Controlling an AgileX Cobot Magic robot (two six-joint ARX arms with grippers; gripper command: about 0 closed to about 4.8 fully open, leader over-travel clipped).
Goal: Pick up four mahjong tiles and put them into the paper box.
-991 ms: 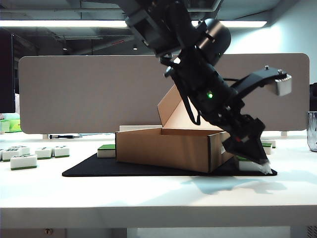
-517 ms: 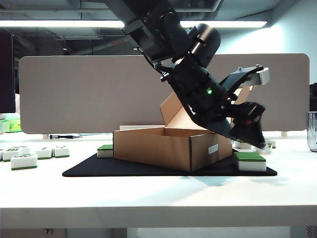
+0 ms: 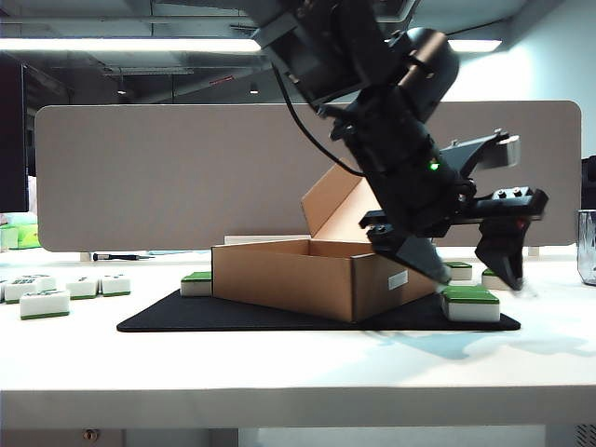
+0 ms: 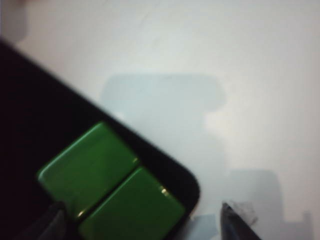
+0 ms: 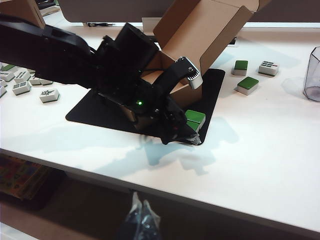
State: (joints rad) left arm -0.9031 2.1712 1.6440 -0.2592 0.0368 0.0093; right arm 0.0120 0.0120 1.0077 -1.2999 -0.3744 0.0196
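Note:
Two green-backed mahjong tiles (image 4: 87, 170) (image 4: 135, 210) lie side by side on the corner of the black mat (image 4: 30, 125). My left gripper (image 3: 463, 270) hangs open just above this pair (image 3: 471, 304), one finger on each side, touching neither. It has reached across to the right of the brown paper box (image 3: 307, 275), which stands open on the mat with its lid up. Its inside is hidden. My right gripper (image 5: 140, 212) is shut and empty, high in front of the table's edge.
More tiles lie behind the pair (image 3: 495, 277), by the box's left side (image 3: 198, 282) and in a group at far left (image 3: 45, 301). A clear cup (image 3: 587, 247) stands at far right. A grey partition (image 3: 168, 177) closes the back.
The left wrist has rolled over the tile pair by the box's right end, and its open fingers now straddle the pair from above. The box has turned slightly. The right arm is still.

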